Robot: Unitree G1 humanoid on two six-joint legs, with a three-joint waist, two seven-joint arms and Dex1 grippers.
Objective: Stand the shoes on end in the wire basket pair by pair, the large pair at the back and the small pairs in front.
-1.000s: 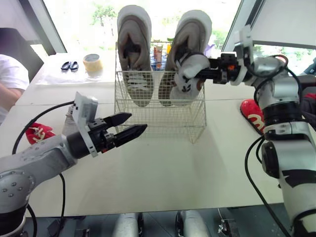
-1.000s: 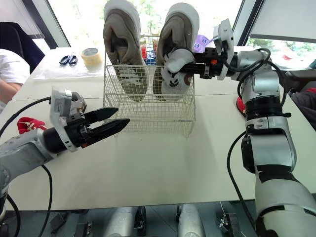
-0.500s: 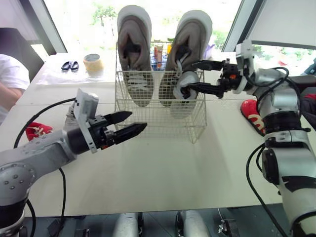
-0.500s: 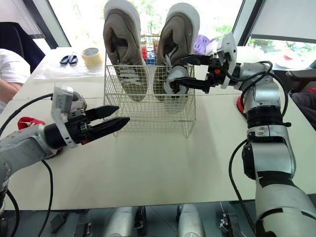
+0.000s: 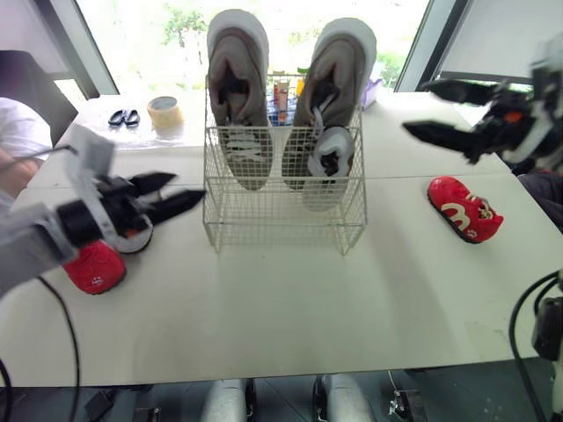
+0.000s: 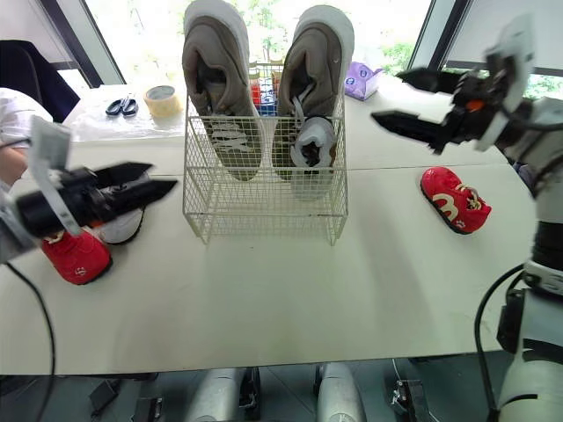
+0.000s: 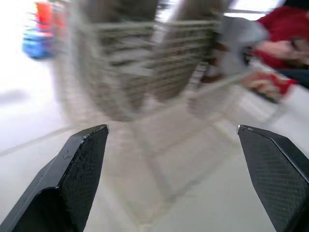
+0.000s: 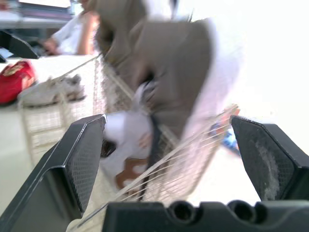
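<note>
You are looking at a wire basket (image 5: 283, 215) showing cream-white. The two large shoes (image 5: 239, 97) are showing grey-brown uppers with white soles, and the small shoe (image 5: 331, 160) is showing white with black marks. The right-side shoe (image 5: 464, 208) is showing red with a white squiggle, the left-side shoe (image 5: 95, 266) red with white markings. The worktop (image 5: 290, 299) is showing off-white. The left hand (image 5: 189, 186) and right hand (image 5: 414, 107) are showing black fingers.

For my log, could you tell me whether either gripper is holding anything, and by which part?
Nothing is held: the left gripper and the right gripper both have open, empty jaws.
</note>
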